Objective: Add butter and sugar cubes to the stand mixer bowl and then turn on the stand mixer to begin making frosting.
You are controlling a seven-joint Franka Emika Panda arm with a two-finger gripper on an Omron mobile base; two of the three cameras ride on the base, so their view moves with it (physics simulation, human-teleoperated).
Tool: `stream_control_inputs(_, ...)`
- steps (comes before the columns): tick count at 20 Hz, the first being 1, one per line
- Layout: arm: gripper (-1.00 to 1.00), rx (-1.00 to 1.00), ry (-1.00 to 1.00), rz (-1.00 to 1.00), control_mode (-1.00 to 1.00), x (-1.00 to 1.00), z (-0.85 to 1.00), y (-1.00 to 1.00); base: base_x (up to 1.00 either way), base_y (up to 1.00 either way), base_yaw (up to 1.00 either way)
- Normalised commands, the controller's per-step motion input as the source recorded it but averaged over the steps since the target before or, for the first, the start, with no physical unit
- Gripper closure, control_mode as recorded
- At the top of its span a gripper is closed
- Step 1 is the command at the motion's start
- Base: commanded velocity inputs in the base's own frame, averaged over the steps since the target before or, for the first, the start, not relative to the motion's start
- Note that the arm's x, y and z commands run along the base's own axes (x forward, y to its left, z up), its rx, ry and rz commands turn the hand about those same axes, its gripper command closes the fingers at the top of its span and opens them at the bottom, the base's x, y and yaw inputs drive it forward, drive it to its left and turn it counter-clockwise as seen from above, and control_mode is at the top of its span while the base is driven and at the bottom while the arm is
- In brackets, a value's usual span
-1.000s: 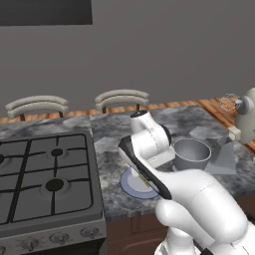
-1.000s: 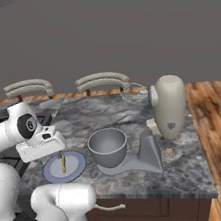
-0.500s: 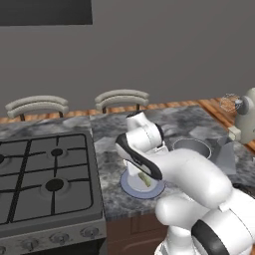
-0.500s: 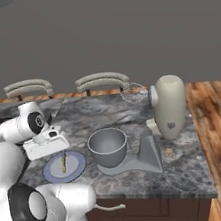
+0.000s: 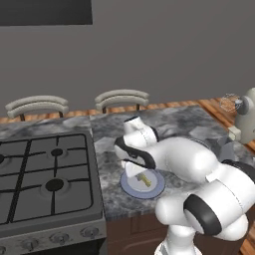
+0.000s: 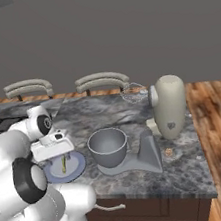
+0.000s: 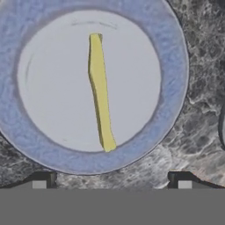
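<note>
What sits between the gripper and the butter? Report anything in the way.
Nothing visible does. In the hand view the open gripper looks straight at the butter, which lies alone and bare on the blue-rimmed plate, with no other thing between them.

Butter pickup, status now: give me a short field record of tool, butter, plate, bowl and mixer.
tool: open, above the plate, tips clear of the butter
butter: yellow stick lying flat on the plate, not held
plate: blue-rimmed, on the counter beside the stove
bowl: grey, on the mixer base, looks empty
mixer: cream head tilted back, clear of the bowl
task stage: nothing added to the bowl yet
</note>
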Motion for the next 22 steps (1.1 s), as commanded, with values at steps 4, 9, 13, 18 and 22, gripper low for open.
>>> stream_control_inputs(4, -1.00, 0.00, 0.03, -0.01, -1.00, 0.10, -0.38, 0.02, 0.00, 0.00, 0.00)
stream_control_inputs(9, -1.00, 0.00, 0.05, -0.01, -1.00, 0.01, -0.36, 0.04, 0.00, 0.00, 0.00)
stream_control_inputs(13, -1.00, 0.00, 0.02, -0.02, -1.00, 0.10, -0.29, 0.12, 0.00, 0.00, 0.00)
stream_control_inputs(18, 1.00, 0.00, 0.03, -0.01, -1.00, 0.11, -0.27, 0.11, 0.00, 0.00, 0.00)
stream_control_inputs(22, 1.00, 0.00, 0.03, 0.00, -1.00, 0.00, -0.16, 0.00, 0.00, 0.00, 0.00)
